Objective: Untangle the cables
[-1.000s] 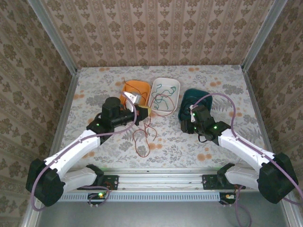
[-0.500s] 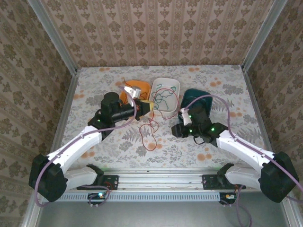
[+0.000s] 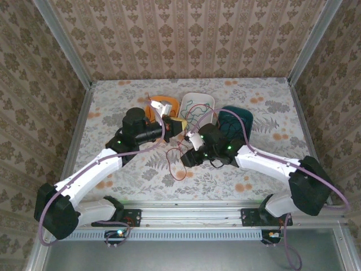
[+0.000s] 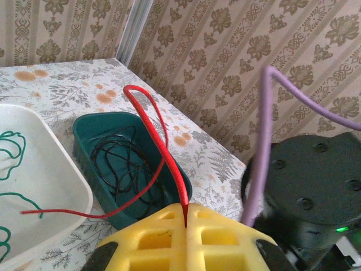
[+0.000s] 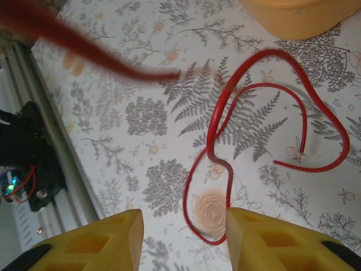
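I am keeping the left hand [image 4: 186,219] clenched on the red cable [image 4: 162,151], which is rising from between its pads and arcing above the teal tray [image 4: 104,195]. Black cable [image 4: 121,164] is lying coiled in that tray. Just beside it on the left, the white tray [image 4: 53,169] is carrying green cable [image 3: 193,114]. The right hand [image 5: 183,226] is hanging released, jaws apart over the red cable's loops on the counter [image 5: 141,118], near the orange tray [image 5: 299,17]. Both hands are crowding mid-counter. The near rail [image 3: 186,210] is bounding the edge, and the counter's left side is lying open.
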